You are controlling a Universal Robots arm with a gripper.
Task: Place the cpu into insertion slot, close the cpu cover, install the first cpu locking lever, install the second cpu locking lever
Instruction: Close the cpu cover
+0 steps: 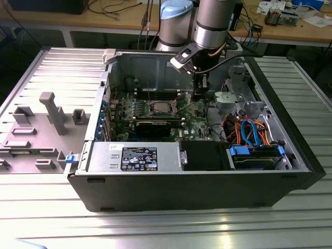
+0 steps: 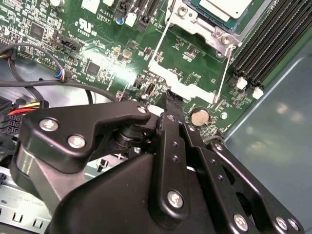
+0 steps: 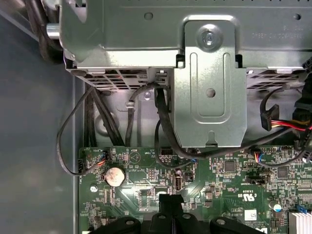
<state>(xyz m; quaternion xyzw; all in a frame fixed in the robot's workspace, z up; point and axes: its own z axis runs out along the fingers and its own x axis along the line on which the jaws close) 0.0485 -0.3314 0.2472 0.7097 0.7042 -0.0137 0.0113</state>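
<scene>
Your gripper [image 2: 170, 108], fingers pressed together and empty, hovers near the seated cpu [image 2: 226, 7]; closing the cpu cover seemingly in hand, demanding precise aim.

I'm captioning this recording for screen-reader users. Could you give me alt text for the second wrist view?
A black end effector, closed and empty, is poised over a green motherboard next to a coin battery. Farther along the board, the silvery cpu lies inside a metal frame.
</scene>
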